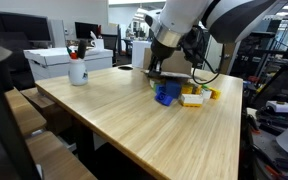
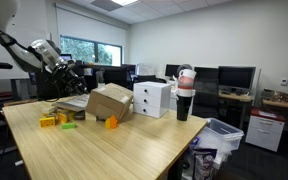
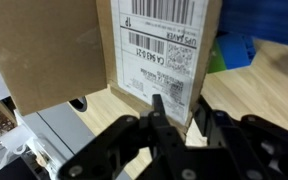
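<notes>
Close in, the wrist view shows the gripper (image 3: 182,115) with its black fingers (image 3: 160,112) drawn near each other astride the lower edge of a cardboard box (image 3: 54,50); whether they truly pinch that edge I cannot tell. The box is matte brown, flat-sided and sharp-cornered, and a white printed label (image 3: 169,40) with barcodes covers the face nearest the fingers. In an exterior view the box (image 2: 109,102) stands on the table towards the arm's end. Just beyond it lies a blue block (image 3: 234,50) of plastic, which in an exterior view sits beside yellow blocks (image 1: 192,98) under the arm. The table (image 1: 134,135) is smooth pale wood with straight edges and a broad bare stretch towards its near end. A white pot (image 1: 77,70) stands well apart by one long edge.
</notes>
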You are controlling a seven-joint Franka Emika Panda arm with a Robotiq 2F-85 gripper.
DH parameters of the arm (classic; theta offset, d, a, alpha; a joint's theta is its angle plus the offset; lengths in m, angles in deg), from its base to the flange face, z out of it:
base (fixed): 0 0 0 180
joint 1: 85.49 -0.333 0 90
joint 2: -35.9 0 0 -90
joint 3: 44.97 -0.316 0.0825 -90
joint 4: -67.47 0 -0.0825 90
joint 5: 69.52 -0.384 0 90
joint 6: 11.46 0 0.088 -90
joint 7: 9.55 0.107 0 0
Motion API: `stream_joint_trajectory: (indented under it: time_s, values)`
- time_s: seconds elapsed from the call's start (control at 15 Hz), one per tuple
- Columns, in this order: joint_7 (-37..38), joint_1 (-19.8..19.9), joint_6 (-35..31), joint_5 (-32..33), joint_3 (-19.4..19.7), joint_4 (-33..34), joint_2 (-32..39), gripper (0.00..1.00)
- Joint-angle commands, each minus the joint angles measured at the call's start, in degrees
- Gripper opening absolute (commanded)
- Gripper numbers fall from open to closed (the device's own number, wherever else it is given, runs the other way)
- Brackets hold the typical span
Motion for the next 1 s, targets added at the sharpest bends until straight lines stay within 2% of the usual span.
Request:
stream_joint_trajectory:
  time_s: [0.0,0.13,0.4,0.93]
  values:
    - [0.59,0.51,0.29,0.1,-0.15,-0.38,-1.89,0.08]
    - [-0.41,0.86,0.04,-1.09,0.02,-0.08,-2.98,0.03]
    - [-0.46,1.79,0.2,-1.55,0.39,1.42,-7.56,0.05]
    - [4.27,3.9,2.51,4.8,-0.06,5.02,-11.98,0.05]
